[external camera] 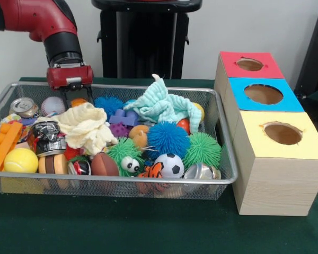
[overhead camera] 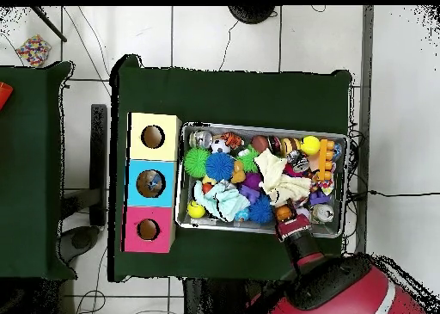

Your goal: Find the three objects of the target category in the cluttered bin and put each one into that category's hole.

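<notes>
- Sawyer's red and black arm is seen lowered to the far rim of the bin [external camera: 222, 138], its end effector [external camera: 77, 98] poised just above an orange ball [external camera: 78, 101] at the back of the clutter.
- Two dark fingers are shown fully apart beneath the red housing, with nothing clamped between them.
- The bin is set on the green tabletop [external camera: 122, 227] directly under and in front of the end effector, presumably so that every item falls within reach of a downward approach.
- Three wooden boxes are lined up beside the bin, well away from the end effector, one hole cut in each top; the hole [external camera: 249, 64] in the red top sits at the far end of the row, with the blue-topped box [external camera: 263, 94] and the yellow-topped box [external camera: 282, 133] nearer the camera.
- Two cloths are counted draped over the pile: a cream cloth [external camera: 86, 127] just in front of the end effector and a mint cloth [external camera: 164, 106] off to its side.
- Three spiky balls, one blue and two green, one soccer ball [external camera: 171, 165] and one yellow ball [external camera: 20, 160] are seen toward the near wall.
</notes>
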